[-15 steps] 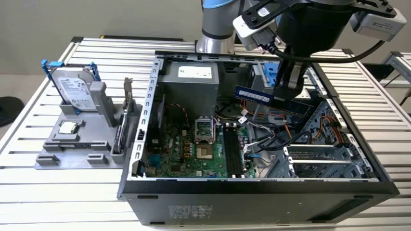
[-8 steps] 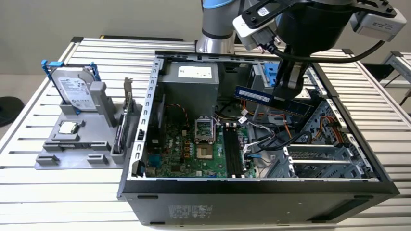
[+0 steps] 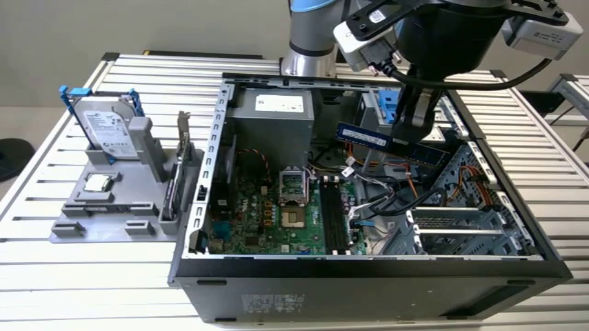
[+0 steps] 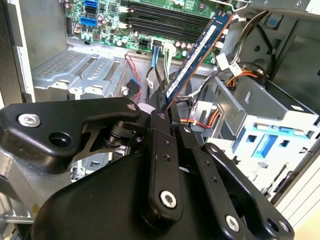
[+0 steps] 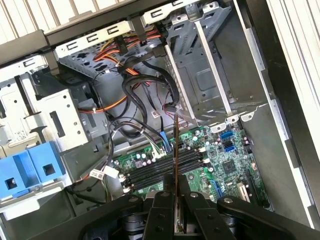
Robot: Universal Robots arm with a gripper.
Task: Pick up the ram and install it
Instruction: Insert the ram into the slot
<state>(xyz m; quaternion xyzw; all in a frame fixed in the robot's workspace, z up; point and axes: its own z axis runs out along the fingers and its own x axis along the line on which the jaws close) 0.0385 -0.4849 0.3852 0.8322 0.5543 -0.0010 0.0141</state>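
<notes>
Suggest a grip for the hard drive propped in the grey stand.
Probably the top end of the hard drive, from above, pinching its flat faces: it stands tilted with its lower end sunk in the grey stand, and blue rails flank its sides.

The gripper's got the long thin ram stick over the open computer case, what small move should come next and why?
Probably turn the wrist first. The gripper holds the long, thin ram stick above the open case, and in the exterior view it lies crosswise to the black memory slots, off to their right.
</notes>
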